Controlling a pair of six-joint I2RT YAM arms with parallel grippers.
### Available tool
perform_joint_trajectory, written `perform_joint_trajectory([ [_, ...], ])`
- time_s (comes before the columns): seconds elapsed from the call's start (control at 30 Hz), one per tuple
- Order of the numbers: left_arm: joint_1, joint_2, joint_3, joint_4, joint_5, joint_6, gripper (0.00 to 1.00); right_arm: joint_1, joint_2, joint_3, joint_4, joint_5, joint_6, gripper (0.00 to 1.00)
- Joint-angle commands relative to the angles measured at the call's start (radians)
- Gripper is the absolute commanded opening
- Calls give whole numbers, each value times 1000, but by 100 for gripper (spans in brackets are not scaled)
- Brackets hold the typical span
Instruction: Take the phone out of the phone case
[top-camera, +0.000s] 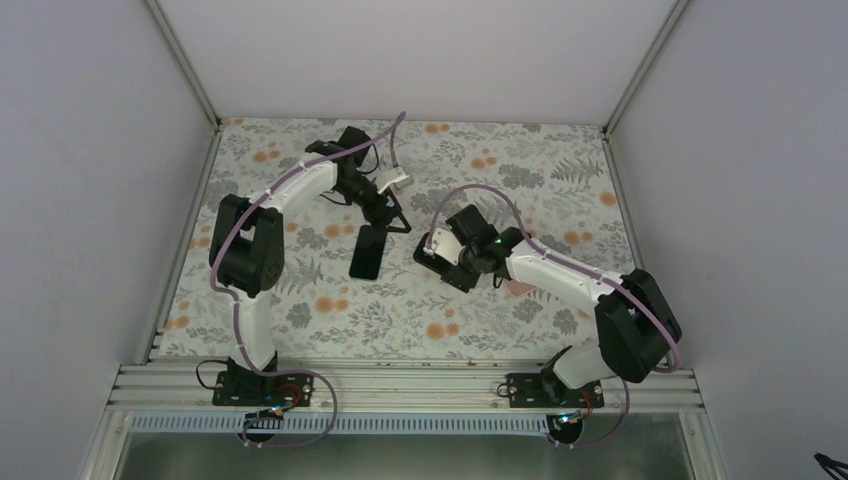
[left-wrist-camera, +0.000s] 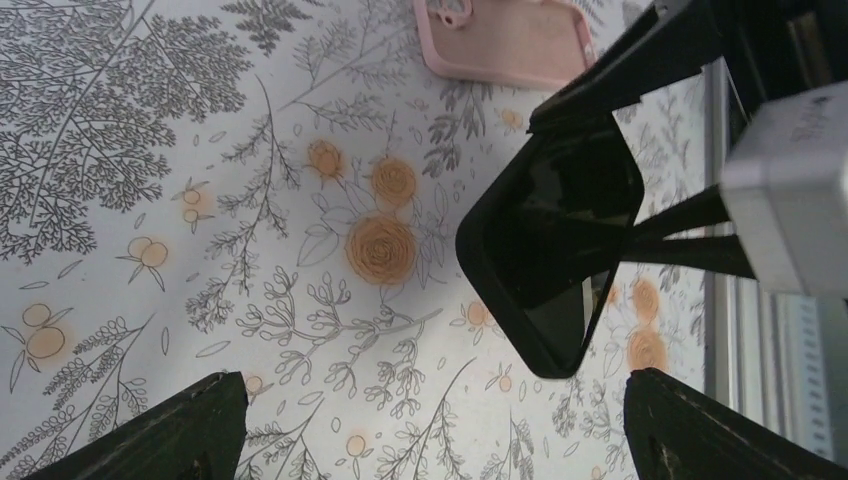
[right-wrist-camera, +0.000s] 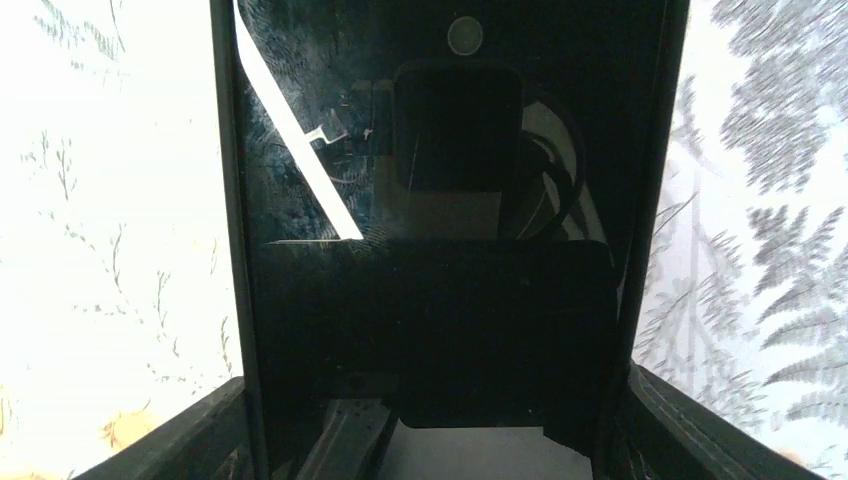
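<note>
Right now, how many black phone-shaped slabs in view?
2. One slab lies flat on the table by the left hand; the other slab is gripped in the right hand. More could be hidden.

Robot lab test cell, plain white panel walls (top-camera: 90, 150), aluminium frame rail (top-camera: 400, 385), floral-print table top (top-camera: 560, 180)

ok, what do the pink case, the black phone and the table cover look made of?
The pink case looks like silicone or soft plastic: matte, rounded lip, no glare. The black phone has a glossy, glass-like face that mirrors shapes above it. The table cover is matte printed cloth or vinyl; can't tell which.
</note>
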Motion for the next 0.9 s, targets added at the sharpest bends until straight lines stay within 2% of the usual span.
perform_joint_trajectory([
  [0.0,13,51,72,-53,136,-37,93,10,-23,68,51,23,-10,54],
  [0.2,11,130,166,-92,172,-65,93,11,-25,116,69,51,-25,55],
  [0.4,8,150,173,-79,207,-99,93,11,-5,164,88,58,-31,58],
  [0.53,-5,166,169,-86,245,-105,86,11,15,186,104,57,-33,57],
  [0.63,-13,175,181,-69,274,-132,76,12,29,199,116,50,-34,58],
  [0.77,-32,213,242,-121,291,-107,59,14,49,215,140,60,-35,58],
  [0.83,-34,224,254,-127,314,-105,48,14,57,226,146,59,-34,58],
  [0.87,-36,227,261,-134,315,-103,38,14,58,226,154,65,-32,58],
])
